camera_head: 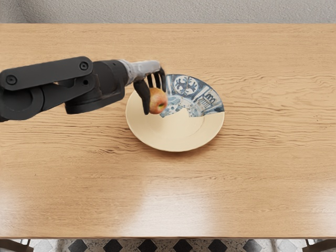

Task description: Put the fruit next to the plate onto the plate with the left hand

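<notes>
Red-and-yellow fruit [158,100], apple-like, is in my left hand [150,88]: dark fingers [156,80] curl down over its top, thumb [142,94] presses on its left side, so the grip is closed on it. Fruit is over the left part of the plate [173,137], inside the rim line as the head view shows it, right where the cream area meets the blue pattern. Can't tell from this angle whether it touches the plate surface or hangs just above. Plate is round, mostly plain cream; a blue-and-white pattern covers a wedge at its upper right, with a jagged border toward the cream. Hand is above the plate's upper-left rim, wrist section light grey, pointing to picture right. Left arm [52,86] comes in from the left edge, black, bulky links, lying roughly level across the table's left half, forearm ending just beside the plate. Plate rests on a wooden table [168,194], light brown, grain running left to right, glossy glare patch on the near side. Grey surface [168,10] beyond the far edge; black-and-white checkered floor [113,245] below the near edge.
</notes>
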Action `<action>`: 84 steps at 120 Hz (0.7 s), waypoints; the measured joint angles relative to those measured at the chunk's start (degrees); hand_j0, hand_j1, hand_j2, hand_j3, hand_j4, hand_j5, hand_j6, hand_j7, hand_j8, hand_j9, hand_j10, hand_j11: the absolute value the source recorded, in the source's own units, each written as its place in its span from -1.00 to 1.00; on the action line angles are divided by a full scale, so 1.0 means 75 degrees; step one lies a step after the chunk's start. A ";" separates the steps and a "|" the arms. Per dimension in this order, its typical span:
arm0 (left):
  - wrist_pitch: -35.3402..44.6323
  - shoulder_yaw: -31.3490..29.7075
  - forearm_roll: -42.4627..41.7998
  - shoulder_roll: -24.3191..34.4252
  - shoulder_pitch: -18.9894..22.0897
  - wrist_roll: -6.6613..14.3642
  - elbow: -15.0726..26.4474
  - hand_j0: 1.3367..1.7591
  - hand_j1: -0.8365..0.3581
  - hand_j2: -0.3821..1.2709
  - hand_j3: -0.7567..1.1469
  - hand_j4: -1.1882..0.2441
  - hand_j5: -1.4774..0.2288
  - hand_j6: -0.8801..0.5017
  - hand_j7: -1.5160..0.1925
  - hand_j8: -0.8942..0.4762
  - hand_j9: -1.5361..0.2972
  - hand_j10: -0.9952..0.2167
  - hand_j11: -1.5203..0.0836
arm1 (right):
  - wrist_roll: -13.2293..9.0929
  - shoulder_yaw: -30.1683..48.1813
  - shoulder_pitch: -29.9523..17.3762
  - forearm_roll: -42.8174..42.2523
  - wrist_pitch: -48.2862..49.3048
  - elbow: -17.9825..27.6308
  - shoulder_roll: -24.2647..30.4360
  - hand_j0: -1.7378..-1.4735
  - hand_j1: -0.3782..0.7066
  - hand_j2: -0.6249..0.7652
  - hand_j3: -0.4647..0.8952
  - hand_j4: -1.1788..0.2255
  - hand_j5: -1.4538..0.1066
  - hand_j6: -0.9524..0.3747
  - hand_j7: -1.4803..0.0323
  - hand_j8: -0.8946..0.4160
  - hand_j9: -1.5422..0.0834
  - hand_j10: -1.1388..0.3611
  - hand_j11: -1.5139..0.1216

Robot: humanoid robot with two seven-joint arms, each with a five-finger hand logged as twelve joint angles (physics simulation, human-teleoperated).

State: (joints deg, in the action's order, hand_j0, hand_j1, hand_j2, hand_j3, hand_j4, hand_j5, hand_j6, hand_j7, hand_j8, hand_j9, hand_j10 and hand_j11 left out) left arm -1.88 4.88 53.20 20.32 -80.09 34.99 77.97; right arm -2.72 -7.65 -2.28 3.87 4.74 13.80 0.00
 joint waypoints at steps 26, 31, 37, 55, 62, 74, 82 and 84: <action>0.0008 -0.0048 0.0094 -0.0003 0.0441 0.0000 -0.0009 0.51 -0.17 0.50 -0.20 -0.23 -0.42 -0.39 -0.36 -0.42 -0.38 -0.54 -0.31 | 0.0000 0.0000 0.0009 0.0000 0.0001 0.0000 0.0000 -0.40 -0.92 -0.10 -0.32 0.66 0.84 0.42 0.93 0.35 0.88 0.50 0.83; 0.0002 -0.0055 0.0112 -0.0003 0.0502 0.0000 -0.0009 0.51 -0.20 0.54 -0.20 -0.22 -0.43 -0.38 -0.36 -0.41 -0.38 -0.54 -0.31 | 0.0000 0.0000 0.0010 0.0000 0.0001 0.0000 0.0000 -0.40 -0.92 -0.10 -0.32 0.66 0.84 0.42 0.93 0.35 0.88 0.50 0.83; 0.0010 -0.0072 0.0131 0.0004 0.0575 0.0000 -0.0010 0.50 -0.22 0.55 -0.20 -0.22 -0.42 -0.38 -0.36 -0.41 -0.38 -0.54 -0.31 | 0.0000 0.0000 0.0010 0.0000 0.0001 0.0001 0.0000 -0.40 -0.92 -0.10 -0.32 0.66 0.84 0.42 0.93 0.35 0.88 0.50 0.83; 0.0020 -0.0116 0.0153 0.0008 0.0648 0.0002 -0.0010 0.50 -0.20 0.52 -0.20 -0.23 -0.42 -0.39 -0.35 -0.42 -0.38 -0.54 -0.31 | 0.0000 0.0000 0.0011 0.0000 0.0001 0.0003 0.0000 -0.40 -0.92 -0.10 -0.32 0.66 0.84 0.42 0.93 0.35 0.88 0.50 0.83; 0.0028 -0.0124 0.0160 0.0009 0.0665 0.0001 -0.0010 0.50 -0.19 0.52 -0.20 -0.23 -0.42 -0.40 -0.35 -0.42 -0.38 -0.54 -0.31 | 0.0000 0.0000 0.0011 0.0000 0.0001 0.0003 0.0000 -0.40 -0.92 -0.10 -0.32 0.66 0.84 0.42 0.93 0.35 0.88 0.50 0.83; 0.0041 -0.0138 0.0168 0.0017 0.0674 0.0001 -0.0011 0.50 -0.19 0.49 -0.20 -0.23 -0.39 -0.40 -0.32 -0.41 -0.35 -0.50 -0.27 | 0.0000 0.0000 0.0012 0.0000 0.0001 0.0003 0.0000 -0.40 -0.92 -0.10 -0.32 0.66 0.84 0.42 0.93 0.35 0.88 0.50 0.83; 0.0065 -0.0136 0.0186 0.0037 0.0647 0.0001 -0.0015 0.51 -0.03 0.23 -0.20 -0.10 -0.20 -0.34 -0.14 -0.34 -0.18 -0.32 -0.08 | 0.0000 0.0000 0.0012 0.0000 0.0001 0.0002 0.0000 -0.40 -0.92 -0.10 -0.32 0.66 0.84 0.42 0.93 0.35 0.88 0.50 0.83; 0.0072 -0.0133 0.0189 0.0042 0.0639 0.0001 -0.0017 0.51 0.04 0.17 -0.20 -0.05 -0.14 -0.30 -0.08 -0.30 -0.12 -0.26 -0.02 | -0.0001 0.0000 0.0012 0.0000 0.0001 0.0001 0.0000 -0.40 -0.92 -0.10 -0.32 0.66 0.84 0.42 0.93 0.35 0.88 0.50 0.83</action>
State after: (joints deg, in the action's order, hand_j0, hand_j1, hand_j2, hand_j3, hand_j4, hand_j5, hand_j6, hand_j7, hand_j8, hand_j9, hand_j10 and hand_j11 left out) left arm -1.34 3.89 54.62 20.64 -75.30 35.00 77.85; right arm -2.73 -7.65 -2.20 3.87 4.75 13.81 0.00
